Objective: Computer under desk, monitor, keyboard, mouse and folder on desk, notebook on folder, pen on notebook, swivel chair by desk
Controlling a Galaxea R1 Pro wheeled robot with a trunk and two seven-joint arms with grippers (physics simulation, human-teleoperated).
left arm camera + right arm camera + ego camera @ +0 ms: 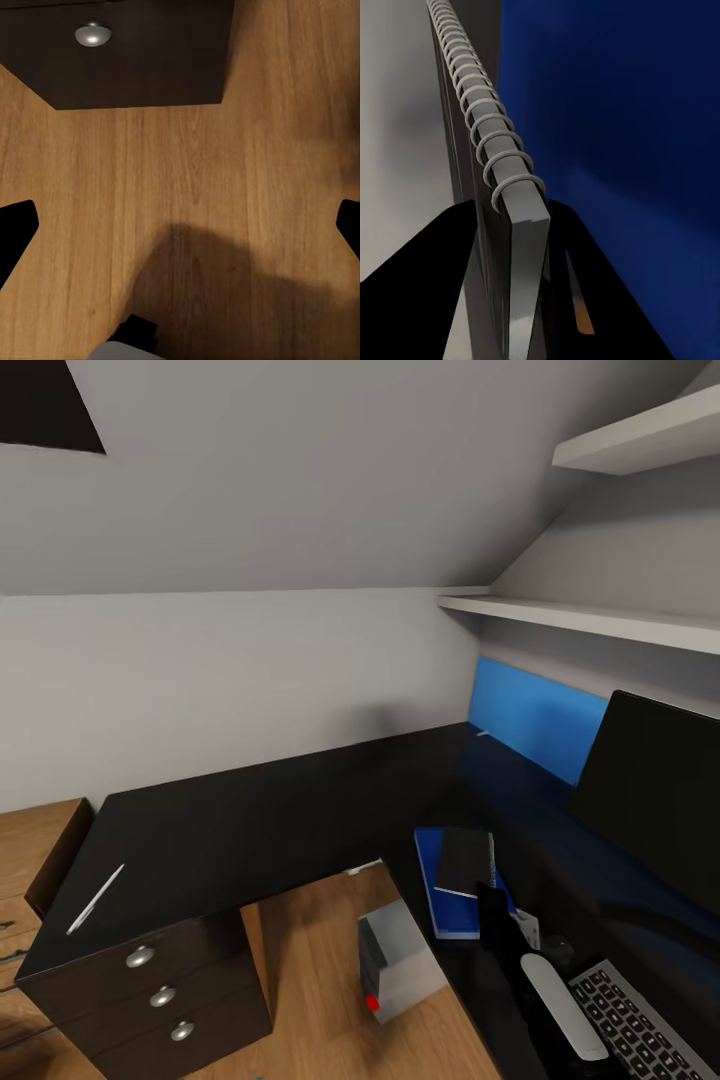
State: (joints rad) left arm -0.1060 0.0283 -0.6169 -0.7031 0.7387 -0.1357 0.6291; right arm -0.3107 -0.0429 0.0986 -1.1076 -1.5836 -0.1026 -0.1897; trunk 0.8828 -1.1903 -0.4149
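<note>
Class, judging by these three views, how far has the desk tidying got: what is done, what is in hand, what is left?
Done: the monitor, keyboard and folder are on the desk, and the computer stands on the floor under it. In hand: the right gripper clamps the notebook over the folder. Left: releasing it, then fetching the pen from the desk's far end. Mouse and chair cannot be judged.

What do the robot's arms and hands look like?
The right arm has a smooth, rounded white cover. Its right tool is black, with wide, flat black fingers. The left tool has plain black fingertips too.
</note>
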